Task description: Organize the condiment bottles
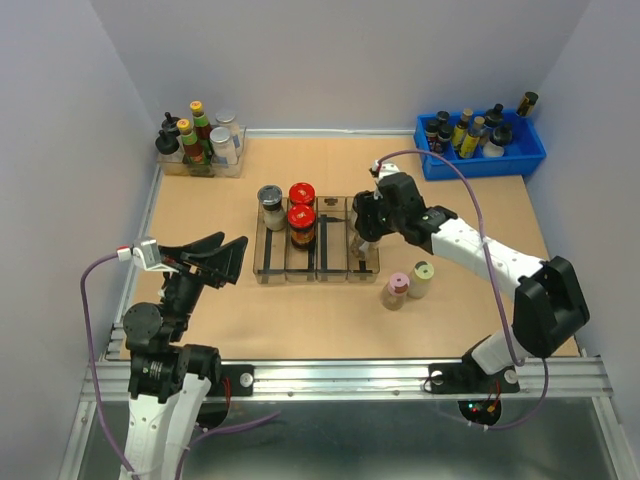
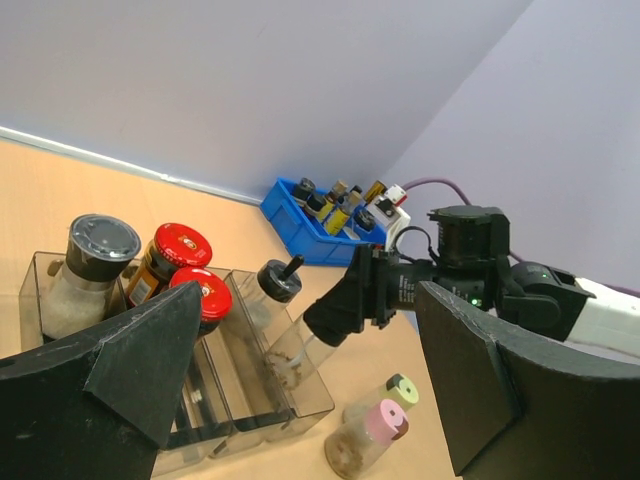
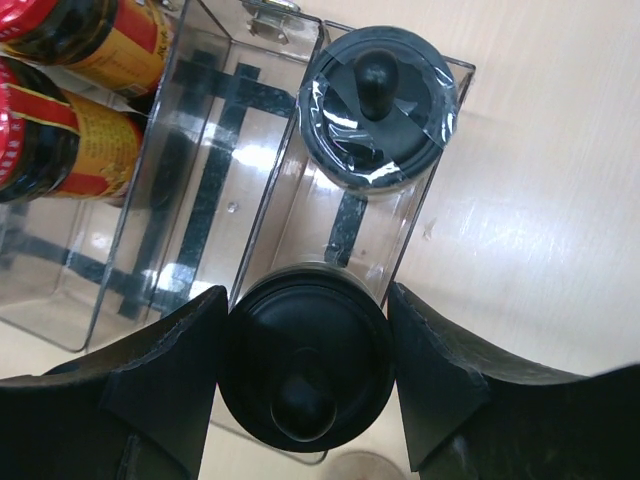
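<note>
A clear four-compartment tray (image 1: pixel 333 250) stands mid-table. Its left slot holds the grey-lidded jar (image 1: pixel 271 205). The second slot holds two red-lidded jars (image 1: pixel 301 195) (image 1: pixel 301 224). My right gripper (image 1: pixel 365 238) is over the rightmost slot. In the right wrist view the gripper (image 3: pixel 305 300) is shut on a black-knob-capped clear jar (image 3: pixel 305 375) at the slot's near end. The second knob-capped jar (image 3: pixel 378 115) stands at the far end. The pink-capped jar (image 1: pixel 398 290) and the pale-yellow-capped jar (image 1: pixel 421 278) stand on the table right of the tray. My left gripper (image 1: pixel 215 255) is open and empty, left of the tray.
A blue bin (image 1: pixel 480 150) of slim dark bottles sits at the back right. A clear box (image 1: pixel 200 150) with taller bottles sits at the back left. The tray's third slot (image 3: pixel 205 190) holds nothing. Walls close the table's left, back and right sides.
</note>
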Robot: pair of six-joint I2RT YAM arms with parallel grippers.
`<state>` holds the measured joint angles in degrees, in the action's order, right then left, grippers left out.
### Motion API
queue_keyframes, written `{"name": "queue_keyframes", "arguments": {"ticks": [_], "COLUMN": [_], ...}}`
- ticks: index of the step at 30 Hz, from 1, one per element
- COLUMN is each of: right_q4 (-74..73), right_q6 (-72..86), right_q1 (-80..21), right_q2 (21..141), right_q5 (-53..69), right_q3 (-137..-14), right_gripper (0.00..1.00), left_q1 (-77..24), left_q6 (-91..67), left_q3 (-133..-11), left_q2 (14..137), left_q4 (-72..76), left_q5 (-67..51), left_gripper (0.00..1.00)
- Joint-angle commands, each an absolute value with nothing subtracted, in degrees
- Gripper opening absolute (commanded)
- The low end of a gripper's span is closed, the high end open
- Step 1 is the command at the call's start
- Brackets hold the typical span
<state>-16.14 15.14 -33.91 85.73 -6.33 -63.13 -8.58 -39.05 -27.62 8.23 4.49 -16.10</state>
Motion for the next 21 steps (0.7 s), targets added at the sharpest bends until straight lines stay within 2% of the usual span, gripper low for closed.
{"name": "queue_keyframes", "arguments": {"ticks": [1,13,16,17,18,19,21], "right_q4": [-10.64,-4.22,-3.78,-3.78,-3.78,-3.78,-3.87], "right_q6": [13.27,11.25,11.16,11.08,11.07,11.16,11.51], "right_q1": [-35.51,-40.87,-41.22,-41.31,-41.31,-41.31,-41.40], "right_q2": [87.62,90.70,91.31,91.49,91.49,91.58,91.67], "right_q5": [-9.67,-23.37,-24.61,-25.48,-25.58,-25.92,-26.36], "right_q3": [-67.59,-66.53,-66.80,-66.80,-66.71,-66.62,-66.36], "right_gripper": [0.01,0.03,0.18,0.35,0.39,0.49,0.63], "left_q1": [-8.61,-8.61,-8.61,-8.53,-8.61,-8.53,-8.53], "left_q6": [-38.76,-38.85,-38.94,-38.94,-38.94,-38.85,-38.85], "left_q3": [-27.16,-26.54,-26.46,-26.46,-26.46,-26.54,-26.54], "left_q2": [8.61,7.56,7.30,7.29,7.21,7.21,7.12], "left_q4": [8.17,7.29,7.12,7.12,7.03,6.77,6.51], "left_q5": [-16.79,-16.44,-16.35,-16.35,-16.35,-16.35,-16.17], "left_gripper": [0.99,0.99,0.99,0.99,0.99,0.99,0.99]}}
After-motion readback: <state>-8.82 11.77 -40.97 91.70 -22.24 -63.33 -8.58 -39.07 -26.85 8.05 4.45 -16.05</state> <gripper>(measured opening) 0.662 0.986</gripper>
